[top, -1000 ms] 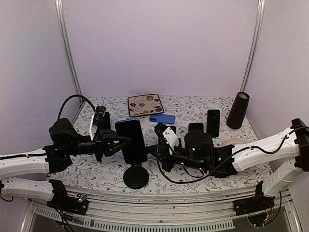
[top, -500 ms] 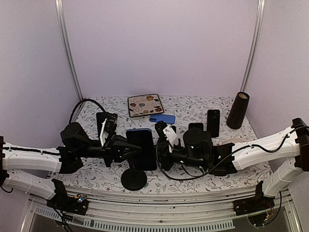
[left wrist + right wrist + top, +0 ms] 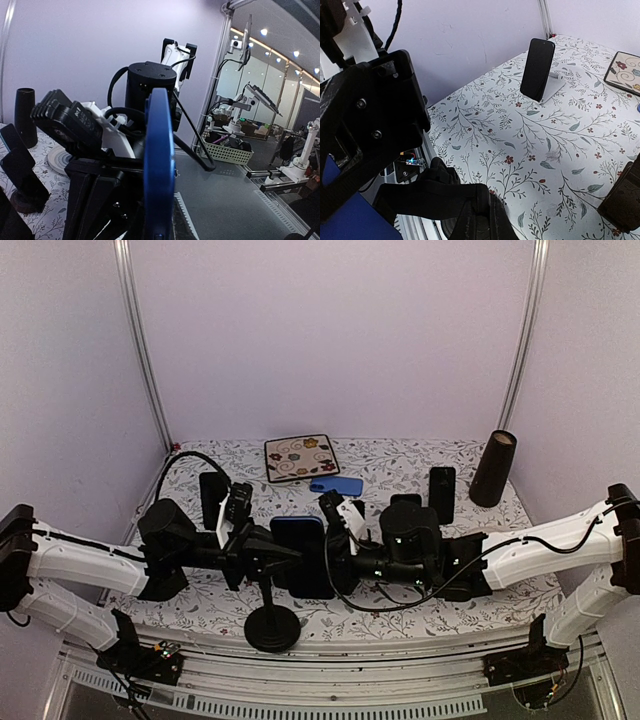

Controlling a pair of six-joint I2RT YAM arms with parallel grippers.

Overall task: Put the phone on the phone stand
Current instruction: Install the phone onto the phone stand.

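The step in hand is, I judge, the seating itself: the left gripper point(image 3: 275, 554) is pinched narrow on the phone point(image 3: 300, 558), gripping its thin blue edge, and holds it upright above the table point(image 3: 430, 455), right by the top of the stand point(image 3: 271, 626); the stand's round base sits near the front edge, its stem rising towards the phone's lower left part; in the left wrist view the phone shows edge-on between the fingers, with the right arm's body close behind it; the right gripper point(image 3: 333, 562) is closed, pressed in beside the phone's other side; whether it pinches part of the stand's head or nothing at all I cannot tell, since the dark shapes in its own view run together; whether the phone already rests in the cradle is also hidden; the task looks close to done but not finished; the next move calls for lowering the phone squarely into the cradle, keeping it upright and the stand steady, then letting go only once it bears the weight; a tilted release could tip the stand.
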